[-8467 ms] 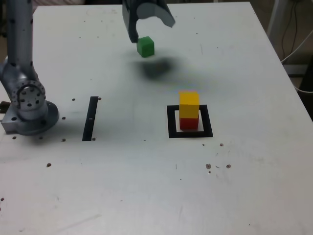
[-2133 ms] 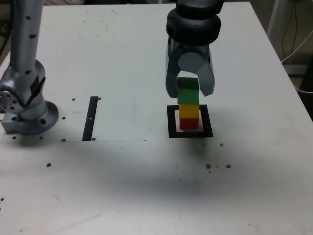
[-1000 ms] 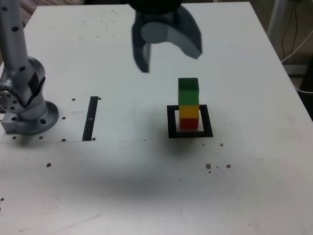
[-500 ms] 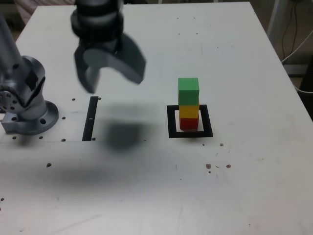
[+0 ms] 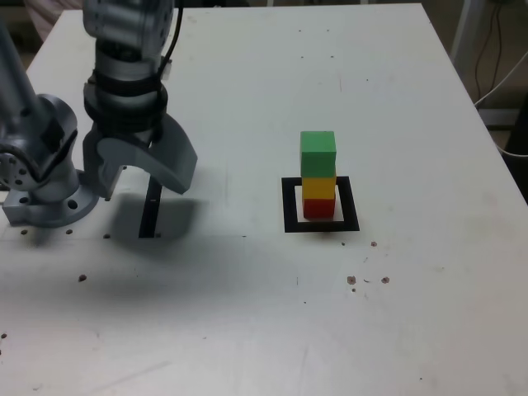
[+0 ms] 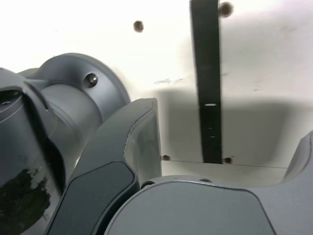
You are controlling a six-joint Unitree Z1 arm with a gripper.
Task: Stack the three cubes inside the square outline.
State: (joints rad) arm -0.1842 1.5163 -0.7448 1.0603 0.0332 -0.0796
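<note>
**Stack standing, pincer apart**

The pincer [image 5: 139,177] hangs wide and empty by the arm's base [image 5: 45,194], over the thin black strip [image 5: 151,210] (one only). Bare table [image 5: 247,313] lies between it and the square outline [image 5: 321,224], well off toward the exterior view's right. Three cubes counted inside: red cube [image 5: 319,208], yellow cube [image 5: 318,186], green cube [image 5: 318,153] on top.

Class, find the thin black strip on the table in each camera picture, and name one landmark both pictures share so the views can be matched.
Exterior view: the black strip lies on the table toward the exterior view's left, partly hidden behind the open end effector.
Wrist view: the black strip runs straight across the white table between the end effector's two fingers.
Shared landmark: the grey arm base beside the strip.
</note>
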